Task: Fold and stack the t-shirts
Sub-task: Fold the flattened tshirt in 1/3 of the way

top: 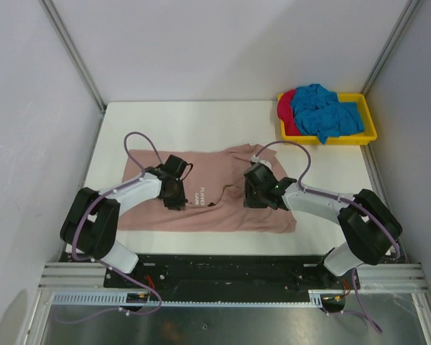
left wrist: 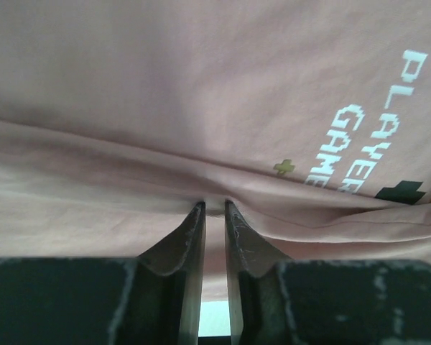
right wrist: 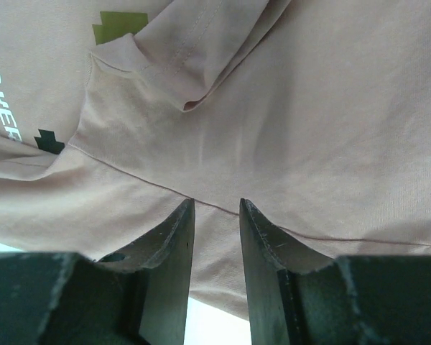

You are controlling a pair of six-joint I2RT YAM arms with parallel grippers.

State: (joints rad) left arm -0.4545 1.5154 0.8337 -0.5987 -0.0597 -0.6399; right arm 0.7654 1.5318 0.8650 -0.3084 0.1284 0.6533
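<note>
Lying flat: pink t-shirt (top: 223, 215), long axis left-right | left end effector (left wrist: 214, 205) pinching its fold | right end effector (right wrist: 216, 205) parted

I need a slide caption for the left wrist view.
Left gripper pinching a fold of the dusty pink cloth t-shirt.

The white counter (top: 201, 126) carries two things. A pink t-shirt (top: 223, 215) lies spread out on the near half, reaching almost from the left side to the right. Its cloth is rumpled and folded over along the near side, and small white print (top: 197, 195) faces up. A yellow tray (top: 329, 141) sits in the far right corner, well apart from the shirt.
</note>
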